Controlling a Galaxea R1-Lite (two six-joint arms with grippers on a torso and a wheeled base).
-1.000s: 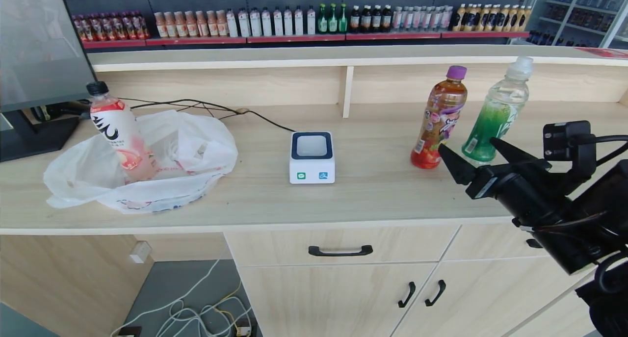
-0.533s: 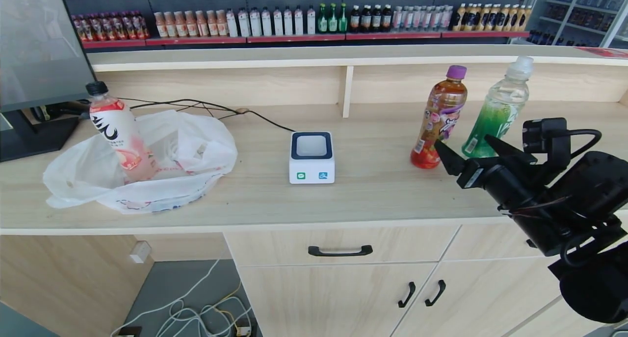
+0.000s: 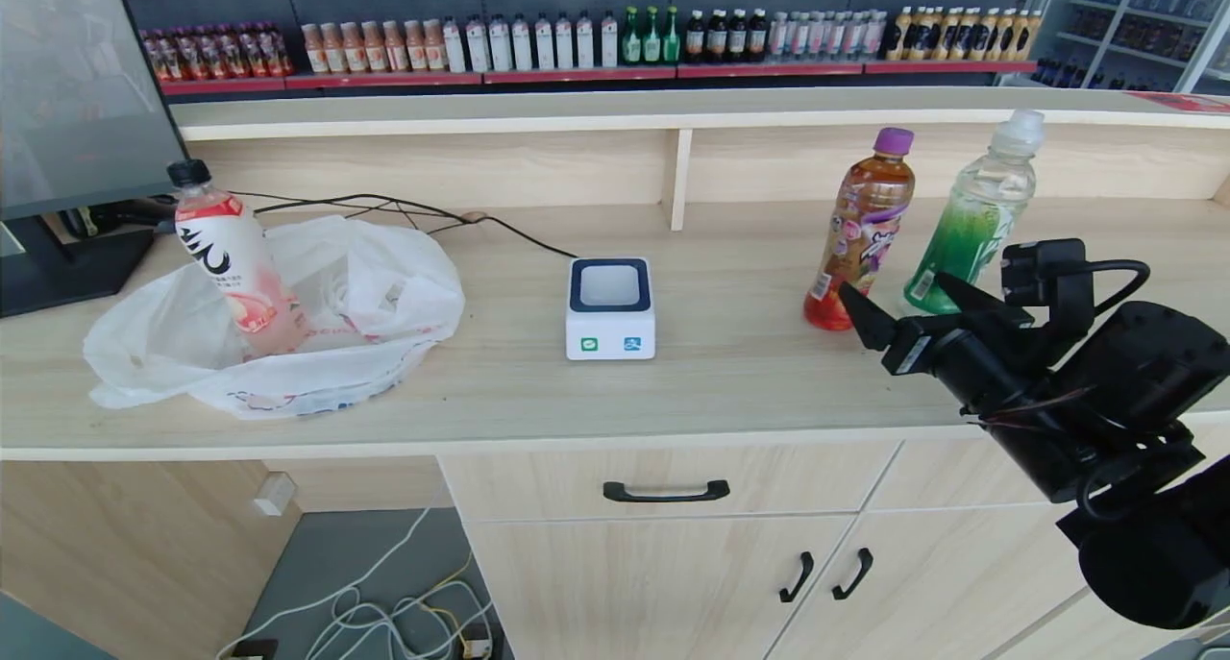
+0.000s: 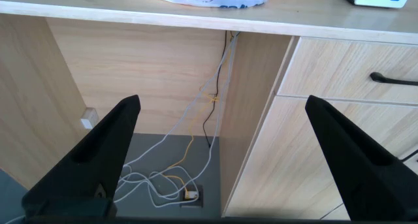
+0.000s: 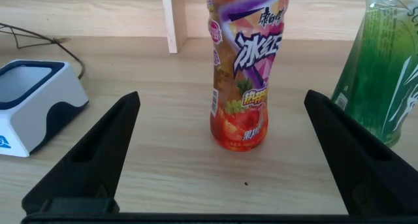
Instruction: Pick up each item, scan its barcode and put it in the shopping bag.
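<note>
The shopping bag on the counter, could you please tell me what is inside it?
One black-capped bottle stands tilted inside the shopping bag. The bag's crumpled plastic hides whether anything else lies lower down in it.

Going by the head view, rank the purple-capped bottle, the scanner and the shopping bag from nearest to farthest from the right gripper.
1. The purple-capped bottle: stands on the counter just ahead of the open right gripper, at the robot's right.
2. The scanner: mid-counter, off to the gripper's left.
3. The shopping bag: at the counter's left end, beyond the scanner.
</note>
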